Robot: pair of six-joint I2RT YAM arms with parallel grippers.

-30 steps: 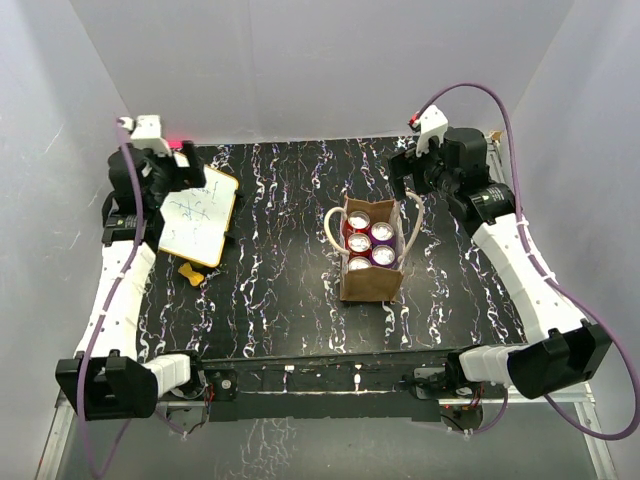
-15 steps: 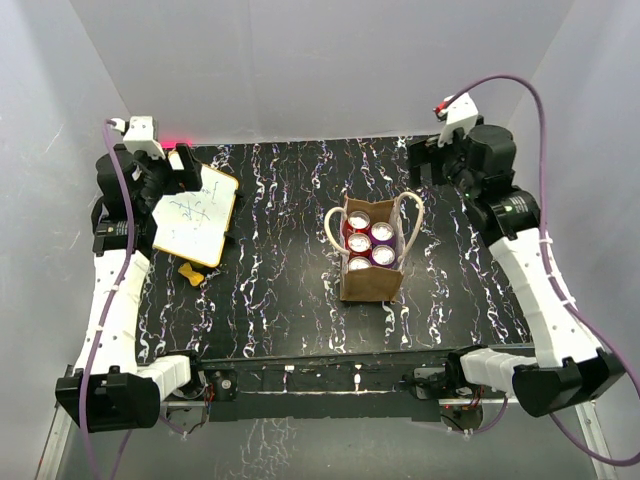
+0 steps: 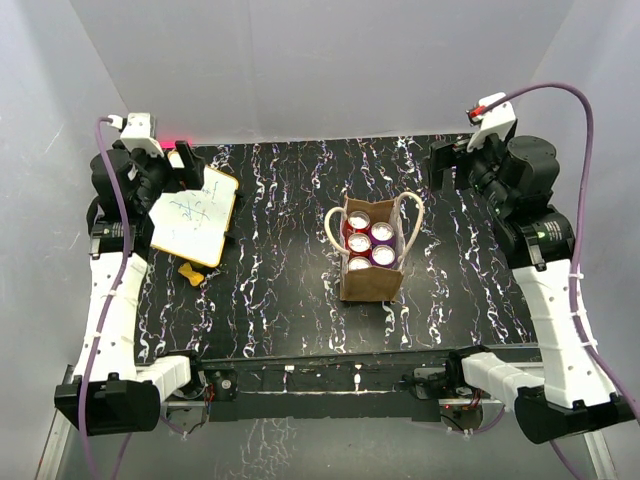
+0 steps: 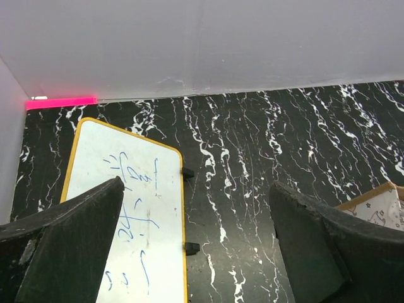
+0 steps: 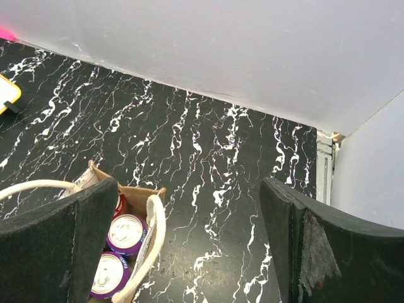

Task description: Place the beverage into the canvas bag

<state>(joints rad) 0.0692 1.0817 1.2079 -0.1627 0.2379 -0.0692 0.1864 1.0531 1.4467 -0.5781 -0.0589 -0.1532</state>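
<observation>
The tan canvas bag (image 3: 371,277) stands upright mid-table with cream looped handles (image 3: 414,217). Several beverage cans (image 3: 382,232), red and purple, sit upright inside it. In the right wrist view the bag (image 5: 136,192) is at the lower left with two purple cans (image 5: 126,232) showing. My right gripper (image 3: 441,172) is open and empty, raised at the far right, away from the bag. My left gripper (image 3: 190,165) is open and empty, raised at the far left over the whiteboard. In the left wrist view a corner of the bag (image 4: 376,205) shows at the right edge.
A yellow-framed whiteboard (image 3: 197,215) with blue scribbles lies at the far left, also in the left wrist view (image 4: 123,208). A small yellow bone-shaped piece (image 3: 190,272) lies near it. White walls close the table on three sides.
Both arms have drawn back and up toward the far corners, the right arm farther right and away from the bag. The bag and cans have not moved.
</observation>
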